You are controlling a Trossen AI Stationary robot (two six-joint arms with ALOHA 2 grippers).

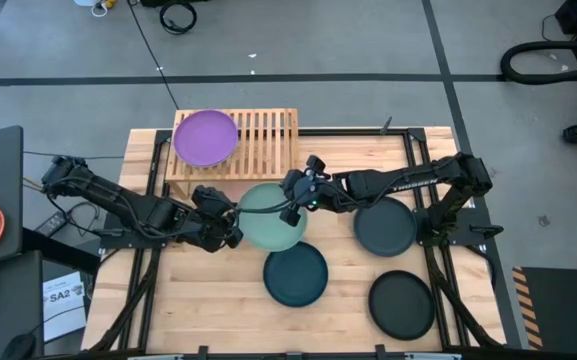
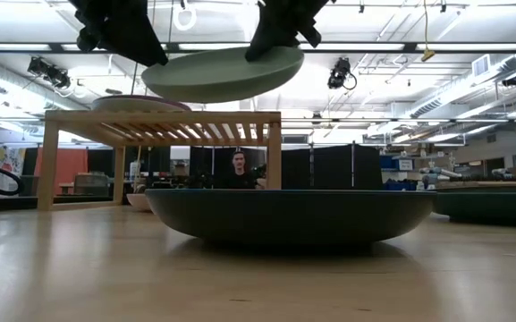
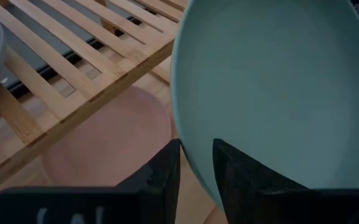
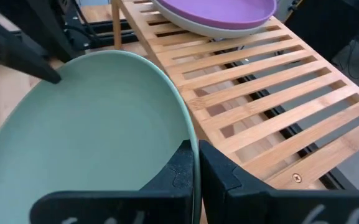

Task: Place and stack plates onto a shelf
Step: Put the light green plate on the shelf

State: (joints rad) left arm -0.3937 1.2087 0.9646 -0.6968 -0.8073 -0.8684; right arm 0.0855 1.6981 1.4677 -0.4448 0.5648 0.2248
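Hovering in mid-air just in front of the shelf (image 1: 235,142), a round, matte mint green plate (image 1: 271,216) is pinched at the rim by the right end effector, the left end effector (image 1: 230,215) parted around the opposite rim. A purple plate (image 1: 206,137) rests on the slatted top. Below the shelf, a pink plate (image 3: 107,140) shows only partly. On the counter (image 1: 198,300) lie a dark teal plate (image 1: 295,274) and two darker ones.

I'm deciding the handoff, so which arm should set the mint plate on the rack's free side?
Probably the right. Its claw grips the mint green plate on the rim nearest the shelf's bare slats, beside the purple plate. The left claw is parted around the opposite rim.
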